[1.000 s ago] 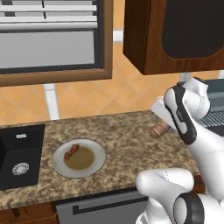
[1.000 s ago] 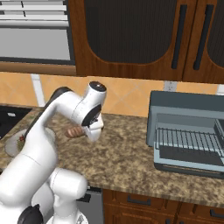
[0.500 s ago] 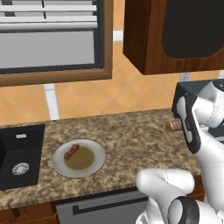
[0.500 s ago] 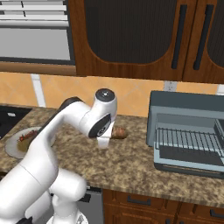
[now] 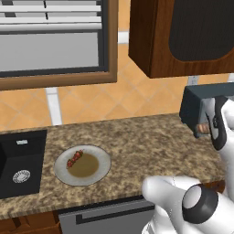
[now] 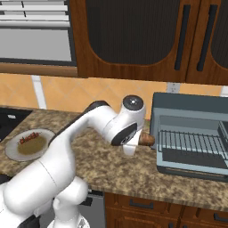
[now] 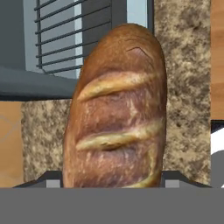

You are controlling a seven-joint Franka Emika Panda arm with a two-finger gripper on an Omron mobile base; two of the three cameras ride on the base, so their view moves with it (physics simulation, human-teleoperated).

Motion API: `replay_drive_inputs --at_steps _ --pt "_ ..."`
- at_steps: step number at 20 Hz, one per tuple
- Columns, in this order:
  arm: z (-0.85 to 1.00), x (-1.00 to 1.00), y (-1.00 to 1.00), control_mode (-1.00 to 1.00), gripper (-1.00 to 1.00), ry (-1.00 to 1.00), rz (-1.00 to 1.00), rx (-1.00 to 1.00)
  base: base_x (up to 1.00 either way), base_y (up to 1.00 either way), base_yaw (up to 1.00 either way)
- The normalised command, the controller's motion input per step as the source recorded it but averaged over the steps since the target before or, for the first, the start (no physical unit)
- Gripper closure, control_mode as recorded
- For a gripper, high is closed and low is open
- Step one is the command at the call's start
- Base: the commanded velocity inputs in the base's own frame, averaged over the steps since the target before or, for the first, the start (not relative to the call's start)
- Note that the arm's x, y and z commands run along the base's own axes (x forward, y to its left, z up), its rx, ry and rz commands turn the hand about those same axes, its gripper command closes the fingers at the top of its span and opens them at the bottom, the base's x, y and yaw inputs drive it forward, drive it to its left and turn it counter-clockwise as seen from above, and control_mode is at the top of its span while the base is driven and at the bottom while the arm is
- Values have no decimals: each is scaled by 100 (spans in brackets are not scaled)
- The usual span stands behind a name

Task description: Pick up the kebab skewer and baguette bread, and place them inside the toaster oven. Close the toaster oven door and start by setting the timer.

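My gripper (image 7: pixel 111 180) is shut on the baguette bread (image 7: pixel 118 113), a tan-orange loaf that runs up the middle of the hand view between the two fingertips (image 7: pixel 49 181). The baguette bread (image 6: pixel 146 140) hangs above the counter just left of the toaster oven (image 6: pixel 191 107), whose door (image 6: pixel 191 171) lies folded down, showing the wire rack (image 6: pixel 191 141). In the left base view the loaf (image 5: pixel 201 128) is just in front of the oven (image 5: pixel 201 103). The kebab skewer (image 5: pixel 75 158) lies on a grey plate (image 5: pixel 103 167) far to the left.
A black sink (image 5: pixel 23 160) is set into the speckled counter left of the plate. Dark wooden wall cabinets (image 6: pixel 133 35) hang above the oven. A window (image 5: pixel 50 36) is on the back wall at left.
The arm has swung right, carrying the baguette from mid-counter to just beside the open toaster oven. The plate and skewer have not moved.
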Motion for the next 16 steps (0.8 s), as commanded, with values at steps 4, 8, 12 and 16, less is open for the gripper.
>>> replay_drive_inputs --at_steps 4,8,12,16 --pt "0 0 -75 -100 100 -9 0 0 0 0 0" --pt "0 4 -76 -100 100 -6 1 0 0 0 0" --pt "0 12 -63 -100 100 -5 6 0 0 0 0" --pt "0 39 -56 -100 100 -2 9 0 0 0 0"
